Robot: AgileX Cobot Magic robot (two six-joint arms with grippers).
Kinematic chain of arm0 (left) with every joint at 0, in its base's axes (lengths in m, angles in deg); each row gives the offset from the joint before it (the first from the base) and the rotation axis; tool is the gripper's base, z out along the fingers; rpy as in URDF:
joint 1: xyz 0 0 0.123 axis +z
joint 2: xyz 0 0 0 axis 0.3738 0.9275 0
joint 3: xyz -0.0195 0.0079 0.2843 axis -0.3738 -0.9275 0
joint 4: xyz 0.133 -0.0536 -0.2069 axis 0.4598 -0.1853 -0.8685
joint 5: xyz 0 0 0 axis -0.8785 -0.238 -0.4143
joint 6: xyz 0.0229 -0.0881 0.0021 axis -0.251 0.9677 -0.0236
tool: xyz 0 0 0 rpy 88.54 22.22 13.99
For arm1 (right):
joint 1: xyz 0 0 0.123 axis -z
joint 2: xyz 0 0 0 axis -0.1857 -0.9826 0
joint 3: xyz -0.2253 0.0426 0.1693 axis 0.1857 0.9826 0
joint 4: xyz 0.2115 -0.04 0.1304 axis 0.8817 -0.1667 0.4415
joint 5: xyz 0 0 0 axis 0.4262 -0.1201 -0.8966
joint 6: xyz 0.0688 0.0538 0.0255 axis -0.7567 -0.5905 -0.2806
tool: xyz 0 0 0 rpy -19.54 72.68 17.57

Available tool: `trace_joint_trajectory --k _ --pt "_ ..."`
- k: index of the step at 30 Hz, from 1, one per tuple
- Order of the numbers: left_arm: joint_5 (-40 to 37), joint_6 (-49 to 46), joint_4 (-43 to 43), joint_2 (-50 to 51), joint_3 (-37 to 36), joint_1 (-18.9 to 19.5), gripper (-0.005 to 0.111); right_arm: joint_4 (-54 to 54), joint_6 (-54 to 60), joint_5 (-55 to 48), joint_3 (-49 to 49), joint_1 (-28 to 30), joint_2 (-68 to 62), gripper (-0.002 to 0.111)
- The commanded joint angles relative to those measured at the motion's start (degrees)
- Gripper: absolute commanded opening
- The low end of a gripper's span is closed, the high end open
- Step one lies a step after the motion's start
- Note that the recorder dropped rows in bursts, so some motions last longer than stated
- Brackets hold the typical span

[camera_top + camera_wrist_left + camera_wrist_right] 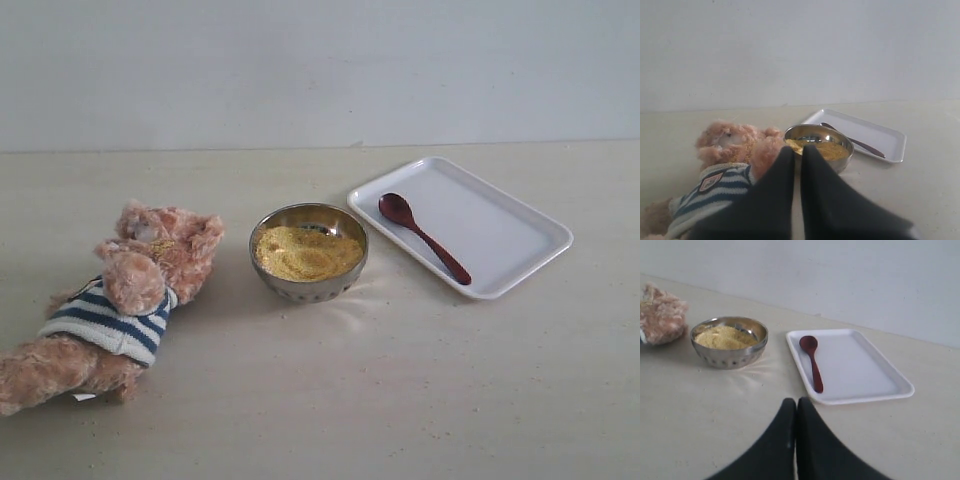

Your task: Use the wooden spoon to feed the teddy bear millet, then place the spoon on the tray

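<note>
The teddy bear (125, 300) lies on its back at the left of the table, striped shirt up, with yellow grains on its muzzle. The millet (306, 252) fills a steel bowl (309, 285) beside its head. On the white tray (500, 240) at the right rests the wooden spoon (422, 237), bowl end toward the back. Neither gripper shows in the exterior view. My left gripper (798, 149) is shut and empty, back from the bear (730, 150) and bowl (842, 162). My right gripper (796, 401) is shut and empty, short of the tray (865, 390) and spoon (813, 362).
A plain pale wall stands behind the table. A few loose grains lie scattered on the tabletop in front of the bowl. A small white tag sticks out under the bear's legs.
</note>
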Motion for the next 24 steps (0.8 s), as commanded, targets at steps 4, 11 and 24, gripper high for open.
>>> trace_joint_trajectory --k 4,11,24 --pt "0.0 0.5 1.8 -0.2 -0.3 0.4 0.005 -3.9 -0.3 -2.5 1.4 0.1 0.4 0.000" --pt "0.1 0.5 4.4 -0.2 -0.3 0.4 0.005 -3.3 -0.3 -2.5 1.4 0.1 0.4 0.000" --pt "0.1 0.5 4.4 -0.2 -0.3 0.4 0.005 -3.3 -0.3 -2.2 1.4 0.1 0.4 0.000"
